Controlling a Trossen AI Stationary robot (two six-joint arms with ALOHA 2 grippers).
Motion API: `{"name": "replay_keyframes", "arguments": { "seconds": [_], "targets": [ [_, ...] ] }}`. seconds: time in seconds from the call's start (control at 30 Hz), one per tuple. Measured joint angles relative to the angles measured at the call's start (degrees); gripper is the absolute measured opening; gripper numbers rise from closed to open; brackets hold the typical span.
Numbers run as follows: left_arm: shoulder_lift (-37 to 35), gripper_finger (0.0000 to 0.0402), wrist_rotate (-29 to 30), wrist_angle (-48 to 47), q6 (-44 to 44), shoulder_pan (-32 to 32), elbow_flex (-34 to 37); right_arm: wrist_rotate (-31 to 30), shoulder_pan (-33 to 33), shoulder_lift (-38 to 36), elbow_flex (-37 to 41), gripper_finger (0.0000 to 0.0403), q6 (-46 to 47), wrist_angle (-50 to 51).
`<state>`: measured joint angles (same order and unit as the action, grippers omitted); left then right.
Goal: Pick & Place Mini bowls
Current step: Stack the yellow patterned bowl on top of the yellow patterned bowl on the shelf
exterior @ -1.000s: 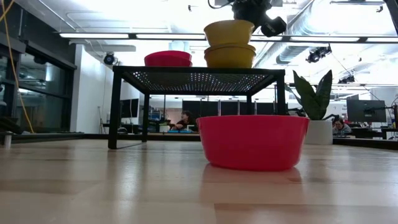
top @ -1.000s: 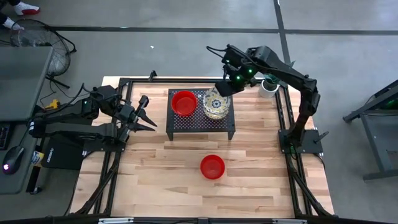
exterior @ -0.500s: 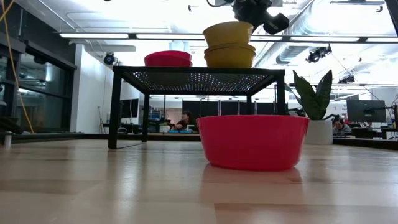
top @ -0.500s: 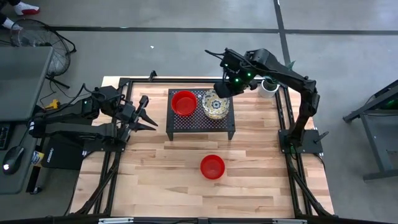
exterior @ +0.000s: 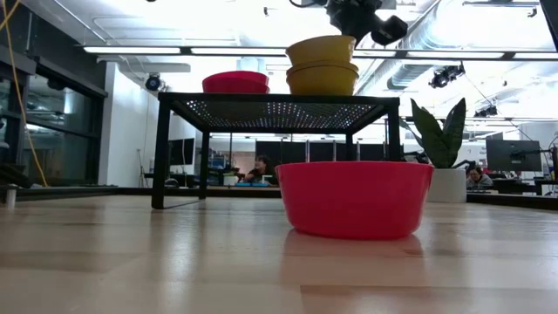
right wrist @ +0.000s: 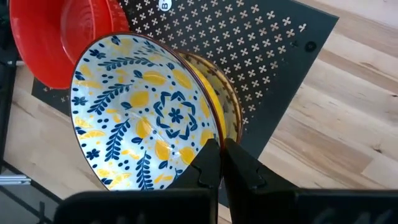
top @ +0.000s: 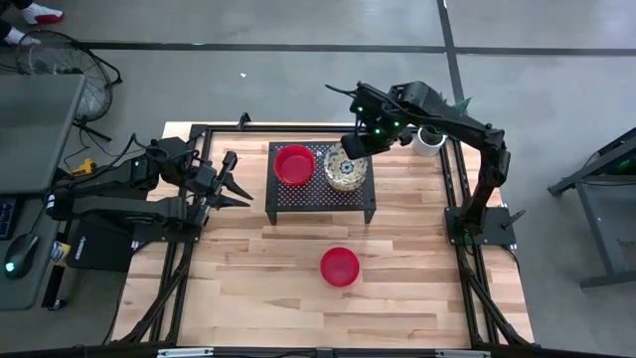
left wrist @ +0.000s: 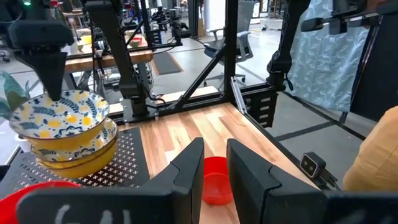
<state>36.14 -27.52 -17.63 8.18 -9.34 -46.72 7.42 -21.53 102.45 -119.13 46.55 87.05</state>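
Pinching the patterned bowl's [right wrist: 143, 118] rim, the right gripper [right wrist: 219, 163] has lowered it onto the yellow stack [exterior: 322, 78].

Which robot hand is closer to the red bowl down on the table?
Left gripper, beside the rack, looks somewhat nearer the red bowl. Right gripper is above the rack, pinching a patterned bowl.

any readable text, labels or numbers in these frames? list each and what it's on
None can be read.
White round mark on the black perforated rack: cut off at the picture's edge, unreadable.
Small label on the grey box beside the table frame: too small to read.
Patterned bowl, pinched at its rim by the right gripper: floral pattern only, no text.
Red bowl: plain.
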Motion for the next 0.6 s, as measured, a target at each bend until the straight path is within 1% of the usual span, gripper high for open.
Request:
{"name": "replay_keyframes", "arguments": {
  "seconds": [0.3, 0.6],
  "targets": [
    [0.0, 0.0065, 0.3, 0.0, 0.0, 0.0, 0.0, -1.9, 1.7, 0.0, 0.0, 0.0, 1.4, 0.0],
    [0.0, 0.0065, 0.2, 0.0, 0.0, 0.0, 0.0, -3.0, 1.8, 0.0, 0.0, 0.0, 2.5, 0.0]
  ]
}}
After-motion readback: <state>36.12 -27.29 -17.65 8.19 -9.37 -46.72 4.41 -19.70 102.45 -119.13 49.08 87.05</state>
